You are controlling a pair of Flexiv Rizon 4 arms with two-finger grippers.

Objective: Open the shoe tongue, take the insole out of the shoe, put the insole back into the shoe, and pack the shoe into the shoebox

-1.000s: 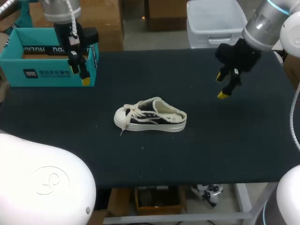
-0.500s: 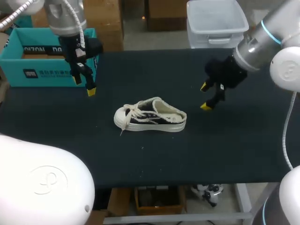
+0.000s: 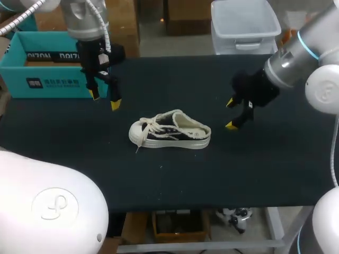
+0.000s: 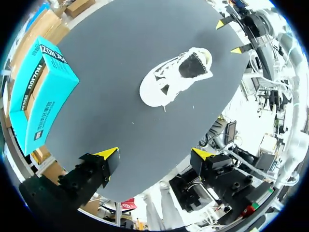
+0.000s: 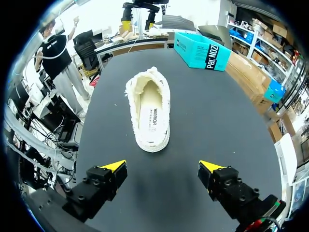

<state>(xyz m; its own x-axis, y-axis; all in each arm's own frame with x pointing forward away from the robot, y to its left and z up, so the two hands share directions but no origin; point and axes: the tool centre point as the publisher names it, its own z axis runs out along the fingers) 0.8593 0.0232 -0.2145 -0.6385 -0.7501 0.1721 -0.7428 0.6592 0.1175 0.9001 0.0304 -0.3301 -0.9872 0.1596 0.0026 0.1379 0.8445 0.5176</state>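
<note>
shoe (image 3: 169,130) lies apart from both grippers. right gripper (image 3: 231,114) just off heel, fingers wide. left gripper (image 3: 105,100) wide, between toe and shoebox (image 3: 53,83) corner.

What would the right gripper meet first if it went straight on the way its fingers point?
Most likely the shoe: it lies straight ahead of the open right gripper, heel end nearest, with nothing between. Depth is unclear, so it could touch the table just short of the shoe.
</note>
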